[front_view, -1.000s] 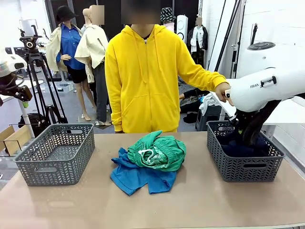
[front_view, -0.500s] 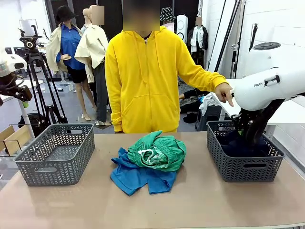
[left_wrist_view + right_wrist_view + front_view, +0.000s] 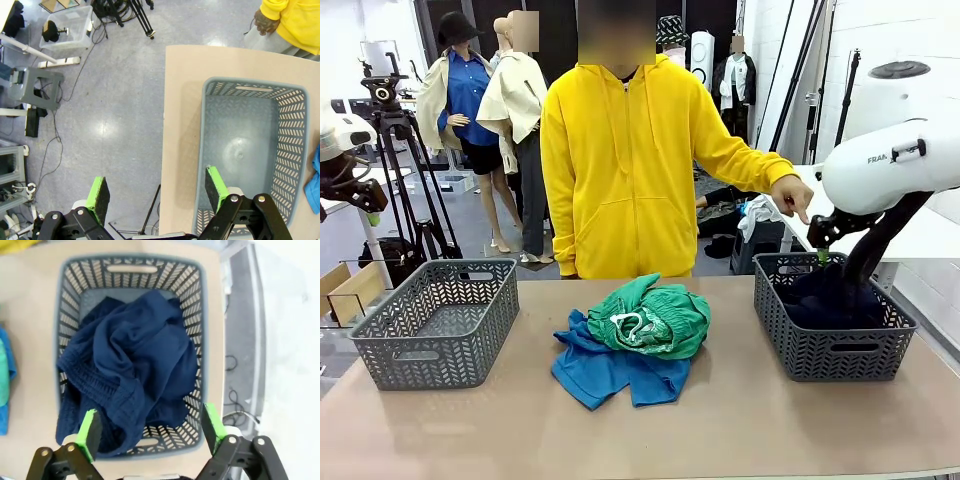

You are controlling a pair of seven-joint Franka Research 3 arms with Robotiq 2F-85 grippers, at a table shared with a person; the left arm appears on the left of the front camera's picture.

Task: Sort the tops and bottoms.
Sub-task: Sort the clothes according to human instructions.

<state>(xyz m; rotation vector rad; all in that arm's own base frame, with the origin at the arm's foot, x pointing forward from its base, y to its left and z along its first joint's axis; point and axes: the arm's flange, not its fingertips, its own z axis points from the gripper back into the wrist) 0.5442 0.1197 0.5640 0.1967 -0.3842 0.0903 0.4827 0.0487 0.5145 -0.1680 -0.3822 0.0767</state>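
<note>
We count two hands, left hand point(image 3: 156, 192) and right hand point(image 3: 151, 427), both spread wide, two baskets, left basket point(image 3: 435, 340) and right basket point(image 3: 830, 352) holding one navy garment point(image 3: 135, 365), and on the bench point(image 3: 770, 420) one pair of green shorts point(image 3: 655, 318) half hiding one blue shirt point(image 3: 610, 372).

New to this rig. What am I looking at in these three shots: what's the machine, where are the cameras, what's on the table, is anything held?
Two white robot arms share a table with a person in a yellow hoodie. The wide shot comes from a fixed camera between the arms, facing the person. The other two come from a camera on each wrist, looking down past that arm's own green-padded fingers. On the table are an empty left basket, a right basket with a navy garment in it, and, in the middle, green shorts lying on a blue shirt. The left claw hangs open over the left basket's edge. The right claw hangs open above the navy garment. Neither holds anything.
</note>
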